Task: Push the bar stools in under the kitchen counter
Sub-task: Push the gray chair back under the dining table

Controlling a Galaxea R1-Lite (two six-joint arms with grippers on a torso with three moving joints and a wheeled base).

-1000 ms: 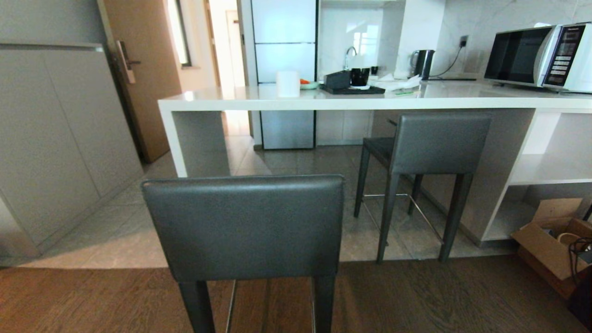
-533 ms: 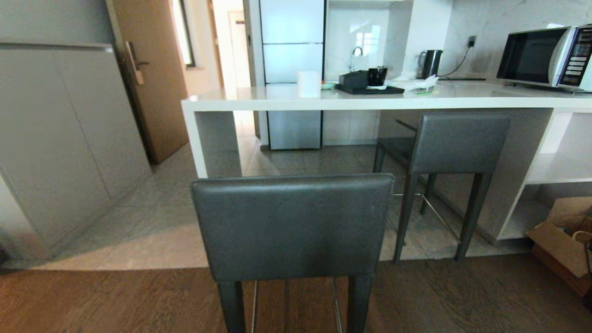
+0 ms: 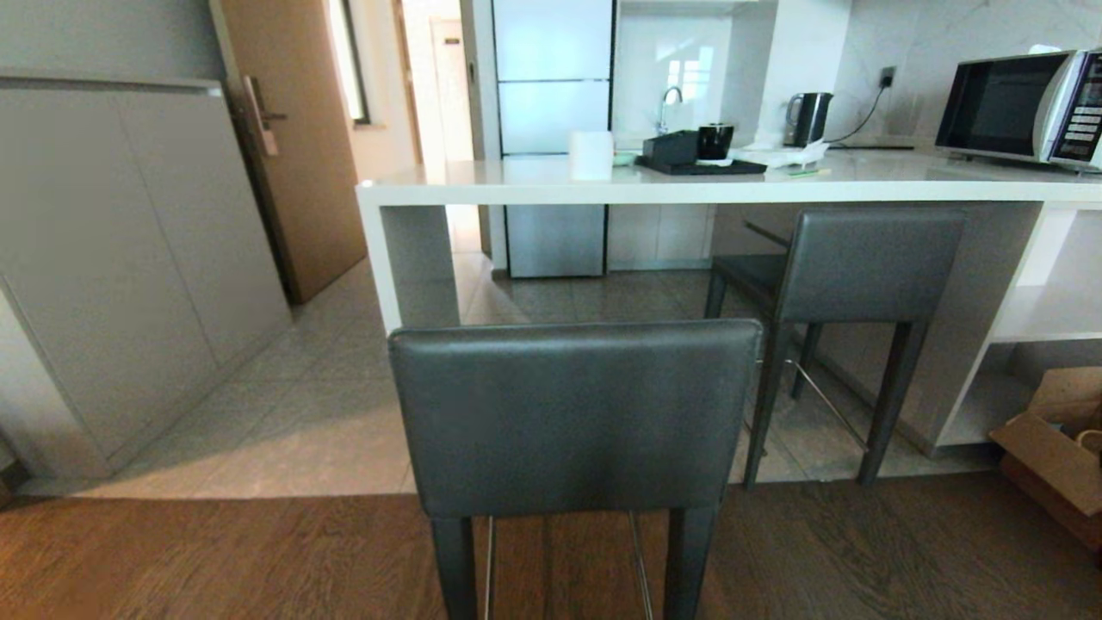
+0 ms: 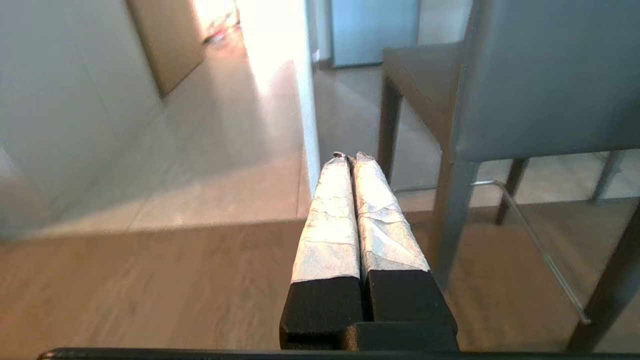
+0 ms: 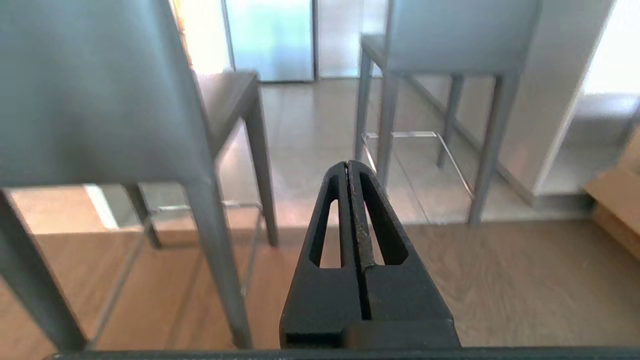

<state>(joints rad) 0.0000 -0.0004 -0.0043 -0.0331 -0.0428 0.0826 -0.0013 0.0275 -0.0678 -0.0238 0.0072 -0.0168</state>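
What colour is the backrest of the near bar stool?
Dark grey leather backrest on the near bar stool, clearest in the head view.

Dark brown wood plank flooring [image 3: 172, 560] meets pale grey stone tiles [image 3: 318, 413]. Tall grey panel cabinets [image 3: 112, 258] flank a brown wooden door [image 3: 301, 146]. Bright daylight floods the hallway beyond.

The centre foreground is blocked by the near stool [image 3: 575, 413]. Behind it, open tiled floor [image 3: 327, 413] is seen at centre left, under the counter [image 3: 689, 185]. At right, the space below the counter is filled by the far stool [image 3: 861, 275]. The lower right corner is blocked by a box [image 3: 1046, 456].
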